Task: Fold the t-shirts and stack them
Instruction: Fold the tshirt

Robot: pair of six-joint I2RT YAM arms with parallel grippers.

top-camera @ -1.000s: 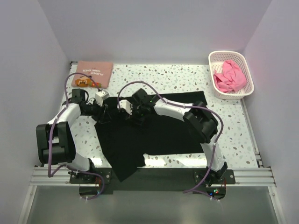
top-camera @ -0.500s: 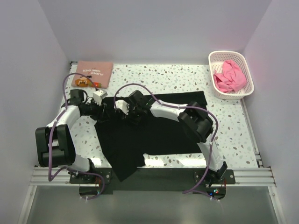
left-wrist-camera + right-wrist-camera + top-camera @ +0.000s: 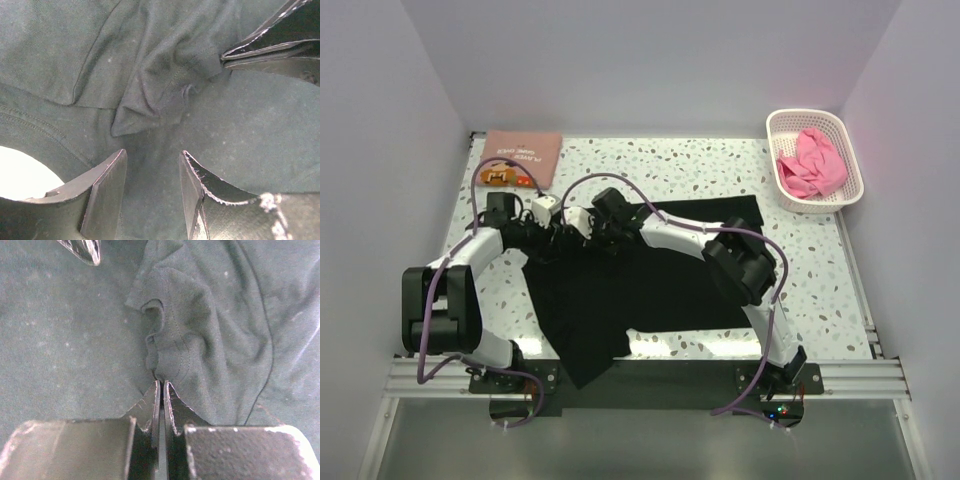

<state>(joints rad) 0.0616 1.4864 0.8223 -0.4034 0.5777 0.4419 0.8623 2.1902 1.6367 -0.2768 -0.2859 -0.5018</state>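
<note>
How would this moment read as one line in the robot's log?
right gripper: shut on black t-shirt fold | left gripper: open over it | pink t-shirt: in basket

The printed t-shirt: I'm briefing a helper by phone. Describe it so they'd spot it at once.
Go to the far left corner of the speckled table. The printed t-shirt lies folded flat there. Only it is salmon-pink with white lettering; the black t-shirt sprawls mid-table, the bright pink t-shirt is bunched in the basket.

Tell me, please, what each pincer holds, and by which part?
The right pincer pinches the black t-shirt by a bunched hemmed fold; the left pincer holds nothing.
</note>
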